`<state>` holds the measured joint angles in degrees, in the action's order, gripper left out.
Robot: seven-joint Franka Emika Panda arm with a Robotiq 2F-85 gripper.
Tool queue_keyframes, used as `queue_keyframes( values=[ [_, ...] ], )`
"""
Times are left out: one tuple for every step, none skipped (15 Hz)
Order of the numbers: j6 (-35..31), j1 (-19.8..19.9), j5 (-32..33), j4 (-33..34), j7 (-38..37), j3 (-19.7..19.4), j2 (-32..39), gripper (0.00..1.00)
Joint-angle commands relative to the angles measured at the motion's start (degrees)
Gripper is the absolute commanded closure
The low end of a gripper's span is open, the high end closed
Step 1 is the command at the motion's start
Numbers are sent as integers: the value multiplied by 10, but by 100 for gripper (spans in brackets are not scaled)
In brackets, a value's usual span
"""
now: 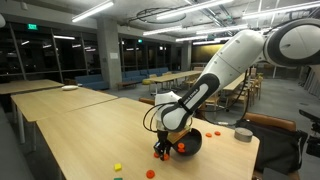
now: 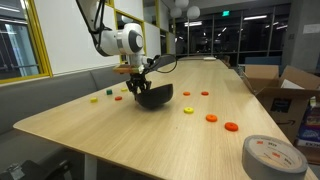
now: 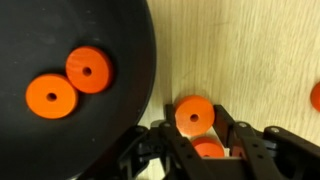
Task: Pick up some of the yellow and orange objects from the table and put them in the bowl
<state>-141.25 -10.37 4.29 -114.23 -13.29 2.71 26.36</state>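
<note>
The black bowl (image 3: 105, 125) fills the left of the wrist view and holds two orange discs (image 3: 88, 70). My gripper (image 3: 195, 128) is low on the wooden table (image 3: 250, 50), just outside the bowl's rim, with its fingers shut on the sides of an orange disc (image 3: 194, 113). A second orange piece shows lower between the fingers. In both exterior views the gripper (image 1: 161, 152) (image 2: 135, 88) sits beside the bowl (image 1: 190, 143) (image 2: 155, 97). Loose orange pieces (image 2: 211, 118) (image 1: 151, 173) and yellow pieces (image 2: 188, 111) (image 1: 117, 167) lie scattered on the table.
A grey tape roll (image 2: 272, 157) lies near the table's corner, and it also shows in an exterior view (image 1: 243, 134). An open cardboard box (image 2: 285, 85) stands beside the table. Another orange piece (image 3: 315, 96) sits at the wrist view's right edge. Similar wooden tables stand further off.
</note>
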Motion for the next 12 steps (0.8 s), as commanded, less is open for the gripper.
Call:
queue_keyframes(
  values=[
    [-17, -10, 11, -29, -14, -8, -38, 81],
    [-19, -11, 12, -33, -16, -8, -45, 81],
    [-23, -11, 12, -40, -18, -8, -55, 81],
    [-26, -11, 12, -44, -19, -8, -63, 81],
    [-30, -11, 14, -52, -22, -8, -74, 81],
    [-33, -11, 15, -59, -26, -9, -84, 81],
    [-40, -12, 18, -71, -34, -10, -101, 81],
    [-46, -12, 21, -79, -41, -11, -111, 81],
    [-50, -12, 28, -89, -53, -13, -125, 81],
    [-55, -12, 36, -101, -67, -16, -140, 81],
    [-55, -10, 44, -115, -83, -19, -157, 81],
    [-54, -9, 53, -126, -100, -22, -171, 81]
  ],
)
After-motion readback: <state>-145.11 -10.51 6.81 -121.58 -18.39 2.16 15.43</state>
